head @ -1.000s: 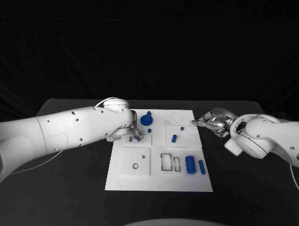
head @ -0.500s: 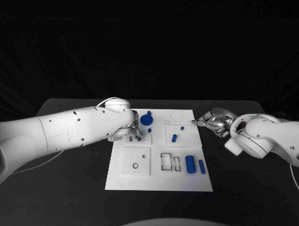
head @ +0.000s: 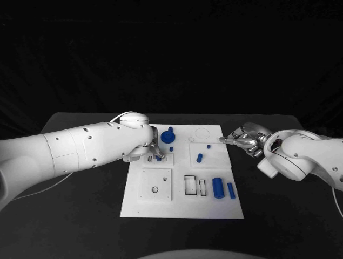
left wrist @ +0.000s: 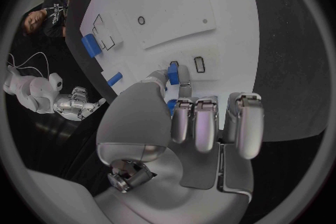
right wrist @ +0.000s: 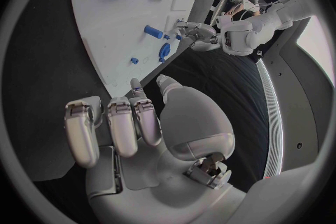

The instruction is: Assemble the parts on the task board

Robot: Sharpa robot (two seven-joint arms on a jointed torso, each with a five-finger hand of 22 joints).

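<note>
The white task board [head: 183,202] lies in the middle of the black table. My left hand [head: 150,152] is over the board's far left corner; in the left wrist view its thumb and curled fingers pinch a small blue part [left wrist: 173,74] next to a small rectangular slot [left wrist: 199,64]. My right hand [head: 242,142] hovers at the board's far right edge, fingers curled in, nothing in it. On the board are a round blue knob [head: 168,136], a short blue peg [head: 200,158], a thick blue cylinder [head: 219,188] and a slim blue bar [head: 231,191].
A raised square panel with a round hole [head: 156,185] takes up the board's near left. Two empty rectangular slots [head: 190,185] lie beside the blue cylinder. Bare black table [head: 86,205] surrounds the board on both sides and in front.
</note>
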